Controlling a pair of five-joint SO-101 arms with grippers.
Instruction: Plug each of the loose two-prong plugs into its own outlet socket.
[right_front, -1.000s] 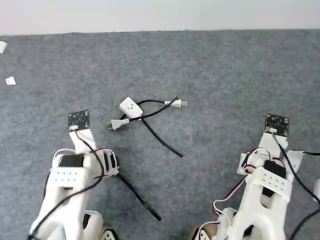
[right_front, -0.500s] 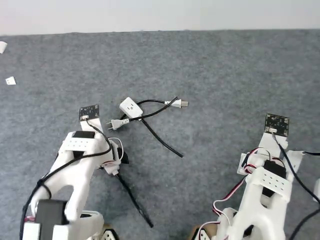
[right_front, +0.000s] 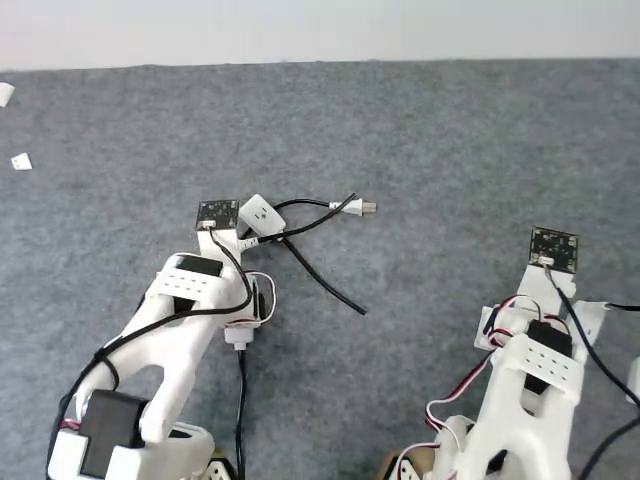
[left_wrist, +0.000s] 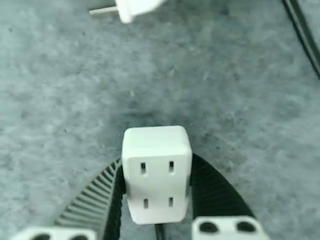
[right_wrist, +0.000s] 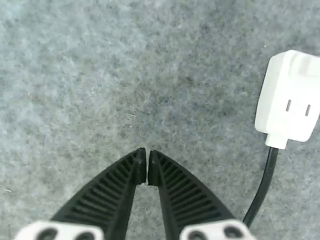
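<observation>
In the left wrist view my left gripper (left_wrist: 156, 200) is shut on a white outlet socket (left_wrist: 156, 172), its slotted face turned up, held just over the grey carpet. A white two-prong plug (left_wrist: 132, 7) lies a short way ahead of it. From above, the left arm (right_front: 200, 290) stands over that plug, beside another white outlet socket (right_front: 262, 215) with crossing black cords. A second plug (right_front: 362, 207) lies farther right. My right gripper (right_wrist: 147, 167) is shut on nothing, low over the carpet. A white outlet socket (right_wrist: 290, 102) on a black cord lies beside it.
Black cords (right_front: 320, 280) cross the carpet between the arms, and the held socket's cord (right_front: 240, 400) trails back past the left arm's base. Two small white scraps (right_front: 20, 161) lie at the far left. The right arm (right_front: 535, 360) stands at the near right.
The left arm has swung forward and to the right with the outlet socket, up to the nearer plug. Its trailing cord has swung to the left. The right arm has not moved.
</observation>
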